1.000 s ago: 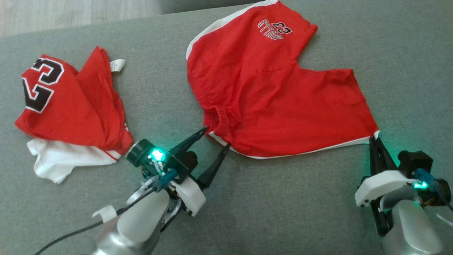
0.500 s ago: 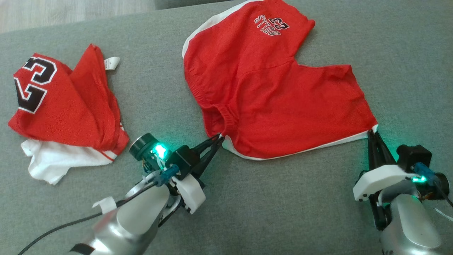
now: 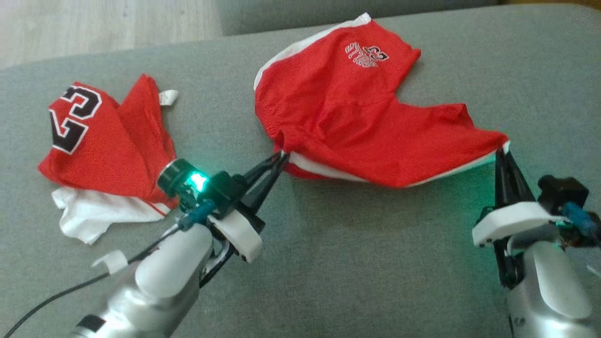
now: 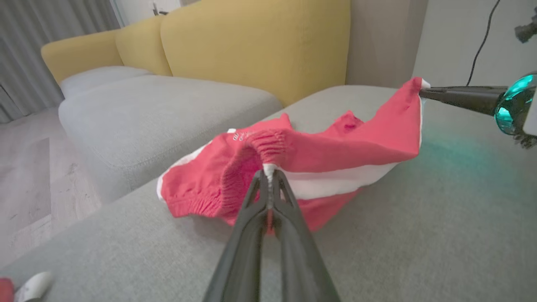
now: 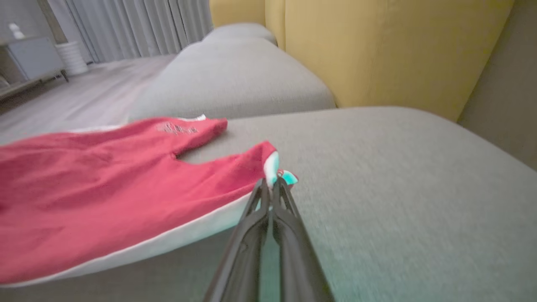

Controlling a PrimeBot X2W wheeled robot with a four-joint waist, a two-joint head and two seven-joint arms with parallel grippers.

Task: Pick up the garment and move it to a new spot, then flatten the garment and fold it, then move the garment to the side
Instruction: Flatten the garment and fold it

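Jaws of the left gripper (image 3: 281,158) are pressed together, pinching a white-trimmed corner of the red shorts (image 3: 357,126) just beside the gathered elastic waistband; jaws of the right gripper (image 3: 500,154) are likewise closed on the opposite near corner, where the white edging ends. Between the two grips the near hem of the shorts is stretched and held clear of the grey sofa cushion (image 3: 375,263), sagging slightly at mid-span, while the far part, with one leg pointing away, rests on the cushion. A white emblem on that far leg is too blurred to read, possibly lettering with a numeral. To the left, well apart from the shorts, lies a crumpled red jersey (image 3: 108,141) bearing a black "23", with white fabric (image 3: 94,216) showing under its near edge. Beyond the cushion stand yellow backrests (image 4: 251,42), and a pale wooden floor (image 3: 94,23) shows at far left.
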